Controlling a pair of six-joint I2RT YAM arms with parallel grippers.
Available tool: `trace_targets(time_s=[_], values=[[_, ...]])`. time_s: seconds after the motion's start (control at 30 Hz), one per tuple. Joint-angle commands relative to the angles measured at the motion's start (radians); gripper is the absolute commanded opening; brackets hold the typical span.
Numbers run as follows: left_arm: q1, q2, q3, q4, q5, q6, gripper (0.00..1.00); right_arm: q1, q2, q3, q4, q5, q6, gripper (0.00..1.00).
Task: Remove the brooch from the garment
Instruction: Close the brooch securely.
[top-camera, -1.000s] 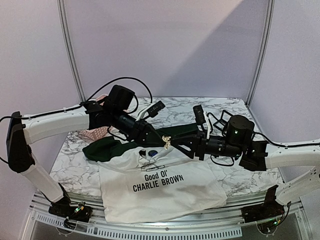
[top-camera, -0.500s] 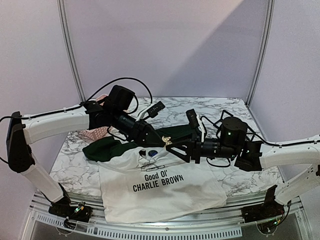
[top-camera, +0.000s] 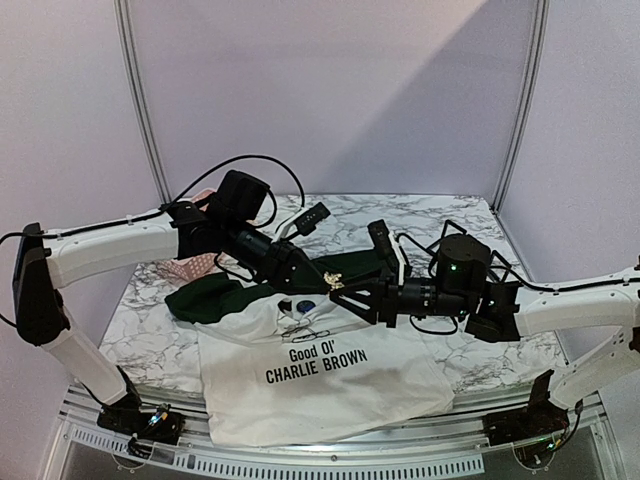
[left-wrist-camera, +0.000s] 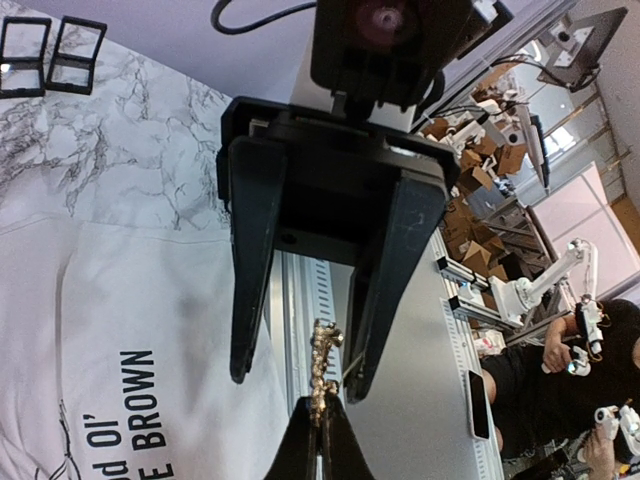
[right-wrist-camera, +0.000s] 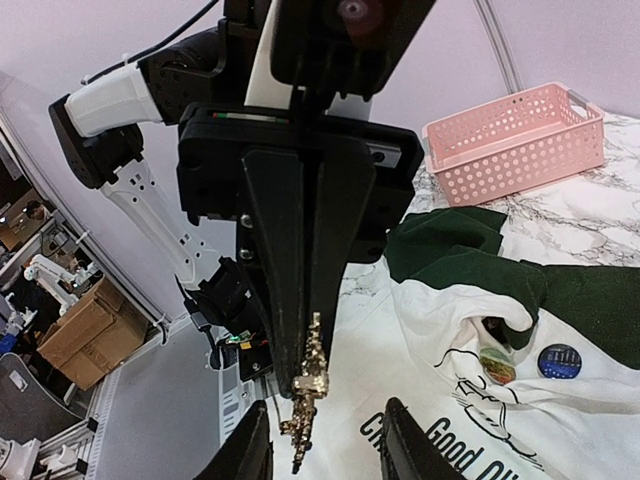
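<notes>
Leftward has come my right arm, closing on my left. My left hand (right-wrist-camera: 298, 350) is clamped on one end of the brooch (right-wrist-camera: 305, 400), a knobbly gold bar. Its long axis runs in line with those fingers, free end pointing at my right hand (right-wrist-camera: 328, 445), whose smooth black fingers stand apart either side, not touching. It hangs clear above the soft white garment (top-camera: 320, 390) on the marbled table (top-camera: 160, 340).

— What else sat on my marble table (top-camera: 450, 212)?
— A pink basket (right-wrist-camera: 515, 140) stood on it. A blue round badge (right-wrist-camera: 558, 360) and a smaller badge (right-wrist-camera: 497, 364) lay near each other. Cardboard boxes (right-wrist-camera: 85, 335) were stacked beyond.
</notes>
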Motion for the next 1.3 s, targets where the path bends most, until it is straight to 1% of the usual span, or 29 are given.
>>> trace_targets(time_s=[0.0,0.27,0.7,1.27], values=[[-0.002,-0.003,0.023,-0.012,-0.005,0.007,0.00,0.005,0.007,0.028,0.011,0.008,0.000,0.34],[-0.004,-0.005,0.024,-0.014,-0.007,0.011,0.00,0.004,0.010,0.026,0.028,0.011,0.013,0.33],[-0.006,-0.010,0.024,-0.023,-0.013,0.021,0.00,-0.001,0.022,0.025,0.037,0.020,0.032,0.22],[-0.011,-0.014,0.026,-0.031,-0.017,0.032,0.00,-0.018,0.031,0.011,0.063,0.012,0.079,0.16]])
